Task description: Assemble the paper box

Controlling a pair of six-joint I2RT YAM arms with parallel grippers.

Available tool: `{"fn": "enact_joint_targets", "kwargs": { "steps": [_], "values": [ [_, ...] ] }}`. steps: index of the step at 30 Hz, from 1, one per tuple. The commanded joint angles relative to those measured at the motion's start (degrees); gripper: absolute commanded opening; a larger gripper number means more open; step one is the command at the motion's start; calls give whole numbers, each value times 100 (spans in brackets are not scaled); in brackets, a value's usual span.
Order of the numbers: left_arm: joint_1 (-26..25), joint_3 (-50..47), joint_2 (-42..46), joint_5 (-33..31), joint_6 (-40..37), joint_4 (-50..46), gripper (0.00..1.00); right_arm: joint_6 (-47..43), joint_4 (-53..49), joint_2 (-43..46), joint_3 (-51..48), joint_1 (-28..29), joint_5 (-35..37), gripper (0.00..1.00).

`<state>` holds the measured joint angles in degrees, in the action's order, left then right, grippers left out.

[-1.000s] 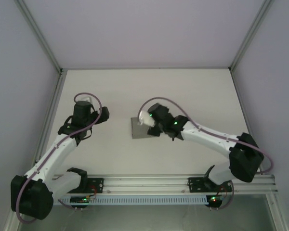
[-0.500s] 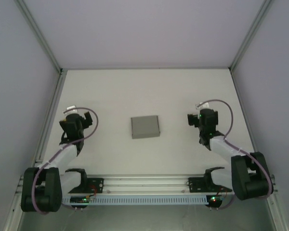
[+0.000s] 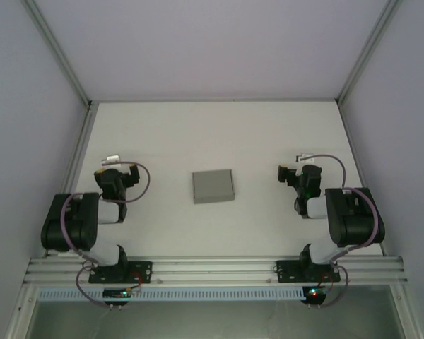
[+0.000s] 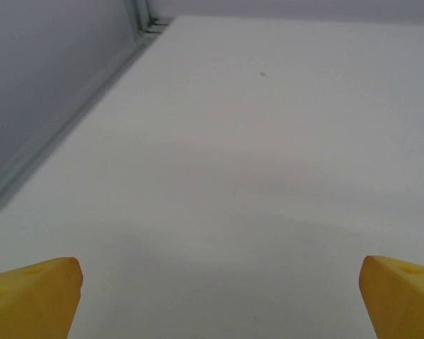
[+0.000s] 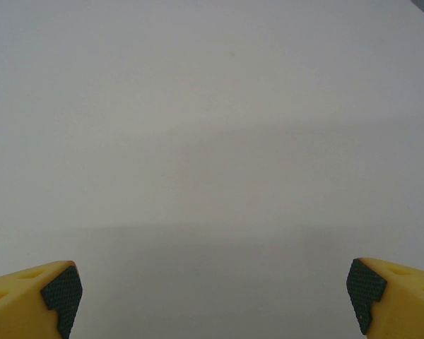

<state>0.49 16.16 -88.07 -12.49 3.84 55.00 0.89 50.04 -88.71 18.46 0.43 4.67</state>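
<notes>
You have 1 grey paper box, folded up, at the middle of the table. The left gripper and right gripper are spread wide, empty, and well apart from it.

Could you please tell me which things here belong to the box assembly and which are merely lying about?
Belongs to the job:
- paper box, grey, mid-table, touched by neither arm
- left claw, open
- right claw, open

Merely there:
- table
- metal rail carrying the arm bases
- enclosure walls
</notes>
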Motion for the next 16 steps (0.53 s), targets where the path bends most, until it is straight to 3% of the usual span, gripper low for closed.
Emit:
{"fn": "enact_joint_targets", "kwargs": {
  "steps": [1, 2, 4, 6, 10, 16],
  "values": [
    [50, 420, 61, 529, -113, -207, 100, 75, -284, 95, 342, -8, -18, 99],
    [55, 293, -102, 520, -165, 350, 99, 74, -87, 30, 296, -16, -53, 99],
    [56, 388, 32, 513, -121, -49, 99, -40, 144, -22, 252, 6, -30, 99],
    [55, 313, -76, 495, -156, 286, 99, -13, -87, 3, 300, 10, -240, 99],
    [53, 343, -34, 510, -141, 135, 99, -27, 129, -10, 247, 18, -104, 99],
    [56, 354, -8, 505, -137, 79, 99, -31, -37, -6, 308, -43, -440, 99]
  ]
}}
